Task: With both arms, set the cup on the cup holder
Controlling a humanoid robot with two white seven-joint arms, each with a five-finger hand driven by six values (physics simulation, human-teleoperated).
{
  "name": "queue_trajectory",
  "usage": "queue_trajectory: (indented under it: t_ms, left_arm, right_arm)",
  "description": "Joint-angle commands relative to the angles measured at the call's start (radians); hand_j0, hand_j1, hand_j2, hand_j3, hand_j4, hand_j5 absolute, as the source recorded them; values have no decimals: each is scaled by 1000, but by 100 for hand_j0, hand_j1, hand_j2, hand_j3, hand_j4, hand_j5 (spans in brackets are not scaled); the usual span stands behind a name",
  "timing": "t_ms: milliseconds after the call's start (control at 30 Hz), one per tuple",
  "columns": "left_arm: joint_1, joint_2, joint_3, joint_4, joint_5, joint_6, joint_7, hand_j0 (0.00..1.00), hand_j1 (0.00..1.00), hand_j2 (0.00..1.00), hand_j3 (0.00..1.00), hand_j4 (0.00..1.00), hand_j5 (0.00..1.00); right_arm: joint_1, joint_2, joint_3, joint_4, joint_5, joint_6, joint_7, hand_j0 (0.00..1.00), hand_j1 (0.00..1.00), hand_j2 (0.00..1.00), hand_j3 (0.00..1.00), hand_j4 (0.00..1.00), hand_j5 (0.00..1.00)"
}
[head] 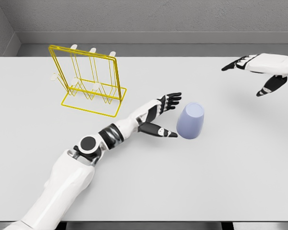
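- Lilac cup (190, 121) is set on the white table (221, 177), beside the left hand (161, 115), fingers spread;
- Right hand (259, 69) is held far right, fingers apart;
- Yellow cup holder (89, 81) is seen far left.

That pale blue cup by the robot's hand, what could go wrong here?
The pale blue plastic cup appears to stand upside down, ungrasped. The open left hand beside it could knock it over. The yellow wire cup holder looks light; hanging the cup might shove it. The right hand hovers far off.

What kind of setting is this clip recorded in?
Most likely a bare simulated tabletop test cell: a plain white table with grey walls behind, holding only a yellow wire cup holder and a lavender cup.
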Motion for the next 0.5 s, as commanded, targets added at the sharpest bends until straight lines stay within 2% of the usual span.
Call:
queue_trajectory:
  t_ms: [0, 467]
  left_arm:
    - [0, -7, 2, 7, -1, 0, 0, 100, 100, 100, 100, 100, 100]
    - [-3, -33, -4, 16, -1, -3, -5, 100, 100, 100, 100, 100, 100]
  right_arm:
    - [2, 0, -26, 0, -7, 3, -1, 100, 100, 100, 100, 100, 100]
    - [5, -2, -28, 0, -5, 3, 1, 100, 100, 100, 100, 100, 100]
